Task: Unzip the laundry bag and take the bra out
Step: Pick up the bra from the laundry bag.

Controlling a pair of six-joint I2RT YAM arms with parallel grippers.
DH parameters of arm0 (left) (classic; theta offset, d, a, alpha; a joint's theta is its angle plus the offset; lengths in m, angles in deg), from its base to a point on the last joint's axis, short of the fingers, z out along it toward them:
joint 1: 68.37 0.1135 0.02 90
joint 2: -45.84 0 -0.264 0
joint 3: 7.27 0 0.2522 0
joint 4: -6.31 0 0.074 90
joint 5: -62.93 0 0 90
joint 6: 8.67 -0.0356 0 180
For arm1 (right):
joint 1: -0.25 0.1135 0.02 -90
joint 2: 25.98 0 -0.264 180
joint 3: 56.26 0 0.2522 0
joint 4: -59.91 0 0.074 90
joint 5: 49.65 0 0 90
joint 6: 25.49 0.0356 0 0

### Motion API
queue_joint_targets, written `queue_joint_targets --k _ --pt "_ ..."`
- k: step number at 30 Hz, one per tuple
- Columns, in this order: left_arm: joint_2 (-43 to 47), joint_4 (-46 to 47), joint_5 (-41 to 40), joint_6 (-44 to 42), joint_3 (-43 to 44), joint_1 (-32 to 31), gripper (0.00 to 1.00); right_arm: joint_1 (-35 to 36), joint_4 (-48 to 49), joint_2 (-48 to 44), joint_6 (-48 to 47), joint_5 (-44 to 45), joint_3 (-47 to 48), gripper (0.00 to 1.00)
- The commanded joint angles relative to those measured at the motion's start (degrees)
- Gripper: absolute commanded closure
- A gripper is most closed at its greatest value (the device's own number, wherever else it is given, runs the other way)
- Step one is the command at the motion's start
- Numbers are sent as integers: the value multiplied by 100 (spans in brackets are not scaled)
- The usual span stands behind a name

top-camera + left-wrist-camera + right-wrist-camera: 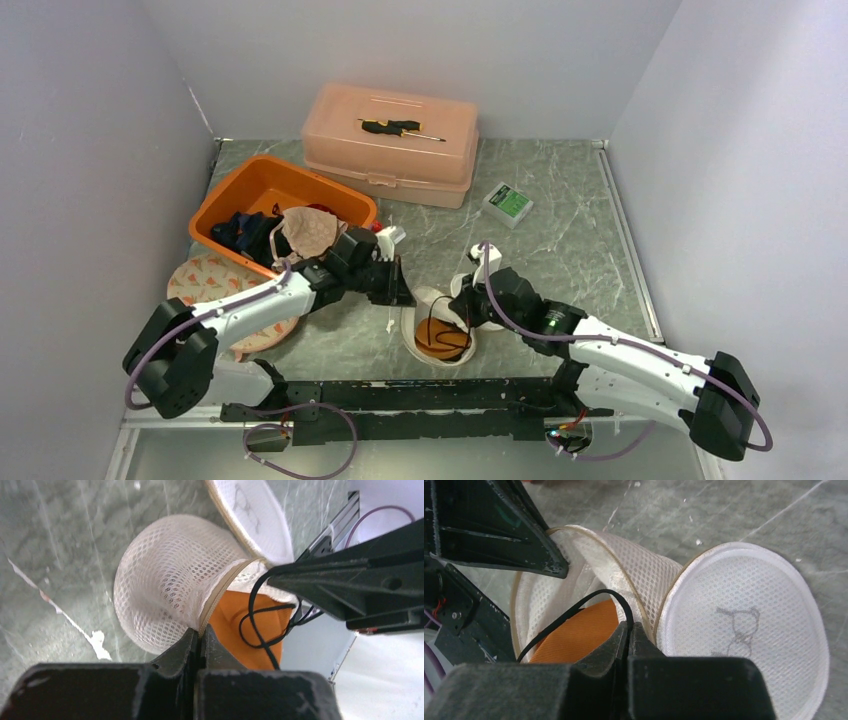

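The white mesh laundry bag lies unzipped between the arms, its round lid flipped aside onto the table. Inside shows the orange bra with thin black straps. My left gripper is shut on the bag's beige zipper rim, at the left edge of the opening. From the other side, my right gripper is shut on a black strap of the bra, just at the mouth of the bag. The bra sits mostly inside the bag.
An orange tub with clothes stands at the back left, overlapping a round patterned mat. A pink toolbox with a screwdriver on top sits at the back. A small green-and-white box lies right of it.
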Motion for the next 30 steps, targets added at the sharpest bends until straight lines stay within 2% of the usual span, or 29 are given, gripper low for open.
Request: queue_joint_targets --k 1,10,12,15,16,18,21,25,27,30 --pt "-157 59 -336 -183 736 -27 97 -33 208 -48 -227 551 485 100" --pt "-869 -268 -889 -519 1605 69 97 -325 41 69 -447 680 698 100" --pt "-1064 -269 -877 -436 1572 122 97 -327 -50 77 -463 663 651 85" --pt "-1283 -192 -815 -234 1510 219 97 -334 -139 -93 -469 671 544 54" --pt "-1339 -179 -816 -177 1503 249 97 -334 -191 -161 -468 703 541 48" --pt "-1455 -164 -781 -91 1548 305 97 -339 -343 -303 -492 741 593 42" --pt "-1605 -288 -795 -54 1749 373 97 -328 -644 -550 -638 767 791 38" --pt "-1775 -510 -868 -131 2036 435 97 -250 -811 -730 -998 128 1003 38" --pt "-1863 -587 -892 -137 2131 482 97 10 -844 -552 -1112 48 1081 38" --pt "-2021 -599 -860 -131 2273 579 97 534 -822 -7 -1279 467 1237 36"
